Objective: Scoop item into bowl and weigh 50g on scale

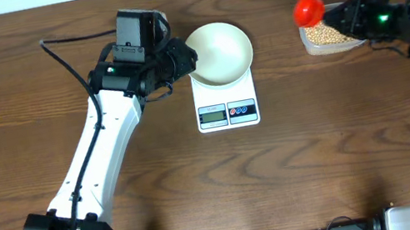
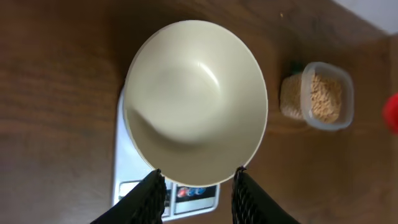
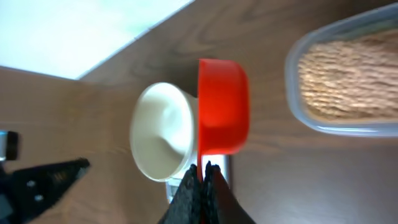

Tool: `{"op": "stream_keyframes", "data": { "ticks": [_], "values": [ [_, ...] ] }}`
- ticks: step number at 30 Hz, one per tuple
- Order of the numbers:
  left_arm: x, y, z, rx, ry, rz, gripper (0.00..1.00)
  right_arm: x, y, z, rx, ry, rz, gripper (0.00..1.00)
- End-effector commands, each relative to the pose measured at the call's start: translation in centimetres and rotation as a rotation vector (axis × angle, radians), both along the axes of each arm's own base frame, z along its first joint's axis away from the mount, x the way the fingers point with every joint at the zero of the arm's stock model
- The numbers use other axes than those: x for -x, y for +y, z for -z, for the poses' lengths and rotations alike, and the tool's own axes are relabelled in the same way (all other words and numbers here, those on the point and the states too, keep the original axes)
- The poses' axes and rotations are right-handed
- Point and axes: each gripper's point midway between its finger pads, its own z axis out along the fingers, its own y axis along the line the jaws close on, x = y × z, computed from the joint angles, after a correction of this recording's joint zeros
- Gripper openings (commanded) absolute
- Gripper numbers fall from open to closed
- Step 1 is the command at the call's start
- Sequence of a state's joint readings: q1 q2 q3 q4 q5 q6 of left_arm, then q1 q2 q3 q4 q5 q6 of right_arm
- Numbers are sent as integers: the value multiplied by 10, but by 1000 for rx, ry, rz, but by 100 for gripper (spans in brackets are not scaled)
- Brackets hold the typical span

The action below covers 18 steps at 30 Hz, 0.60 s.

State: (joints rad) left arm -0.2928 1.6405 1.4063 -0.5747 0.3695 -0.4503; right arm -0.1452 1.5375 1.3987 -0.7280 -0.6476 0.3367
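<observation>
Beans (image 2: 325,98) in one tub (image 2: 323,127); one bowl (image 1: 219,51), scale (image 1: 224,95), scoop (image 3: 224,106)

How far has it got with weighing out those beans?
Done: the bowl sits on the scale, empty. In hand: the right gripper holds a red scoop near the tub of beans; the left gripper hovers open at the bowl's rim. Left: all scooping and weighing.

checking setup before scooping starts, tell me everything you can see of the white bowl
The bowl is round, plain and glossy off-white, possibly ceramic, and empty. It sits upright on the scale, covering most of the platform and leaving the display and buttons clear. The left gripper is open at its rim; whether it touches the bowl is unclear.
</observation>
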Motion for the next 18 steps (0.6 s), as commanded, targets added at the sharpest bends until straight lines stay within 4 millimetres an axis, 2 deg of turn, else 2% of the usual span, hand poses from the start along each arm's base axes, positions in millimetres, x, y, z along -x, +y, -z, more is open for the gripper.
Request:
{"op": "stream_keyframes", "data": {
  "ticks": [1, 6, 8, 11, 15, 18],
  "values": [
    [6, -3, -7, -56, -73, 123, 38, 3, -23, -11, 158, -51, 11, 1],
    [23, -18, 0, -95, -53, 210, 36, 11, -40, 5, 220, 25, 62, 1],
    [30, -26, 3, -109, -43, 232, 25, 12, -44, 7, 237, 34, 76, 1],
    [44, -39, 9, -148, -24, 267, 15, 12, -49, 8, 244, 41, 89, 1],
    [63, -53, 16, -186, 8, 307, 8, 13, -52, 9, 244, 48, 97, 1],
    [80, -68, 23, -196, 35, 337, 7, 13, -53, 10, 245, 50, 101, 1]
  ]
}}
